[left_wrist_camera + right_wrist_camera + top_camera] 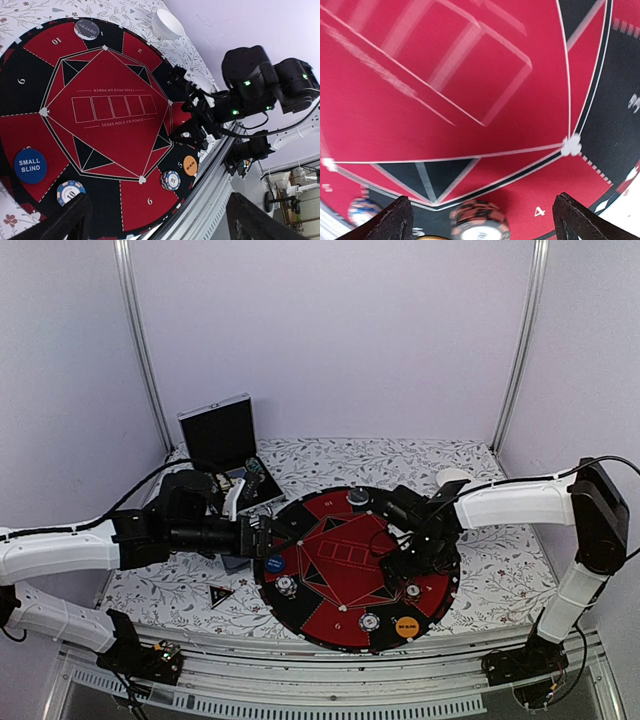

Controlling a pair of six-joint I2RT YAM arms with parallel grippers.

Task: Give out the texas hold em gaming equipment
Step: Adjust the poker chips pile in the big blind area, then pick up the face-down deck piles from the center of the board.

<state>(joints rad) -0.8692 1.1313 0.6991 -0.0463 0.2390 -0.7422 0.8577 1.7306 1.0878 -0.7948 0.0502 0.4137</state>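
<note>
The round red-and-black mat (335, 540) carries the equipment. A blue small-blind button (275, 564) (30, 166) and an orange big-blind button (406, 626) (190, 165) lie on its rim. A grey dealer button sits at the far rim (358, 497) (86, 29), and striped chips at the left front (287, 586) (70, 191), front (370, 621) (170, 180) and right (413, 591). A black triangular marker (221, 593) lies off the mat. My left gripper (272, 537) (160, 225) hangs open over the mat's left edge. My right gripper (398, 570) (482, 220) is open, low over a red-black chip (480, 222) that stands between its fingertips.
An open silver-edged black case (222, 445) stands at the back left with small items in its tray. A white bowl (452, 478) (167, 24) sits behind the mat on the right. The right arm (250, 85) reaches over the mat's right side. Flowered cloth (520, 560) surrounds the mat.
</note>
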